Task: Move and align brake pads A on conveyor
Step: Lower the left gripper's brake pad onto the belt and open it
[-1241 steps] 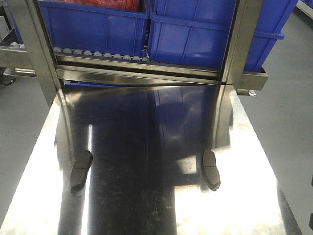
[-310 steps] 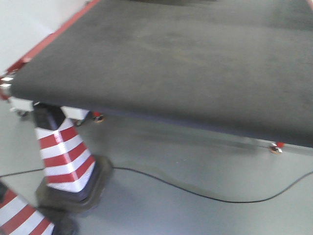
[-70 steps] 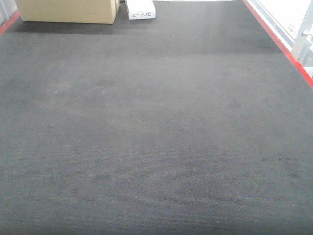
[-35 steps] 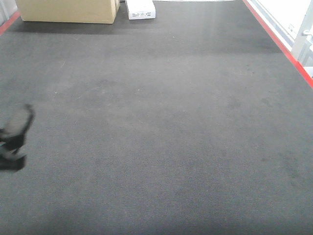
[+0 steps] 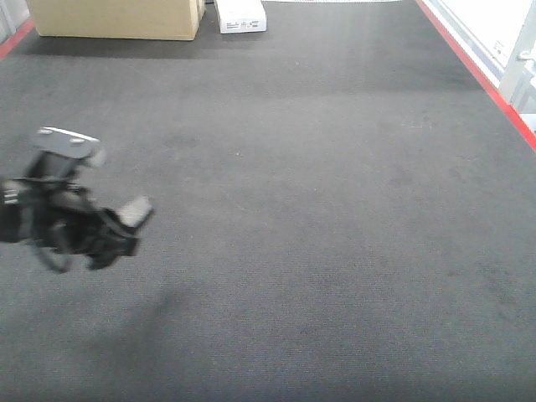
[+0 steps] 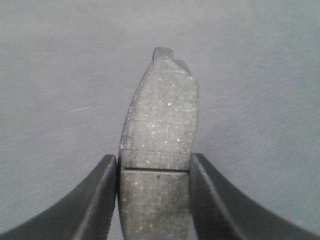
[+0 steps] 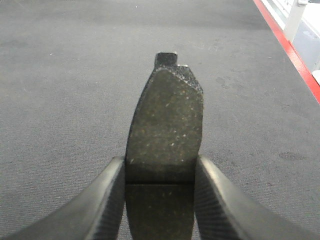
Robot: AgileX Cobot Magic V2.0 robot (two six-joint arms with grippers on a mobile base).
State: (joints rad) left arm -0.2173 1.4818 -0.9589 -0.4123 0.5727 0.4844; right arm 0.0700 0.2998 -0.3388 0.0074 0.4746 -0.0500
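— Where's the left gripper [image 6: 155, 172]?

— Near the left edge of the belt [image 5: 335, 209], about halfway along it. The left arm [image 5: 54, 218] reaches in from that side, a bit blurred from where I stand.

— Is it holding anything?

— Yes, its two black fingers are clamped on a brake pad, the first pad [image 6: 160, 120]. They press on its long sides right at the thin groove across its middle, and the notched end sticks out ahead of the fingertips.

— Is that pad lying on the belt?

— It looks lifted. A soft shadow falls on the belt toward the near edge, apart from the gripper.

— And the right gripper [image 7: 160, 177]?

— Same story: squeezed tight on the second pad [image 7: 167, 120], fingers on either long side, tip pointing forward. It is over the belt too, with the red strip [image 7: 287, 47] of the right edge off to its side. How high it hangs, I can't tell.

— Anything else on the belt?

— A cardboard box [image 5: 117, 18] at the far left corner, and a small white box [image 5: 241, 15] just beside it.
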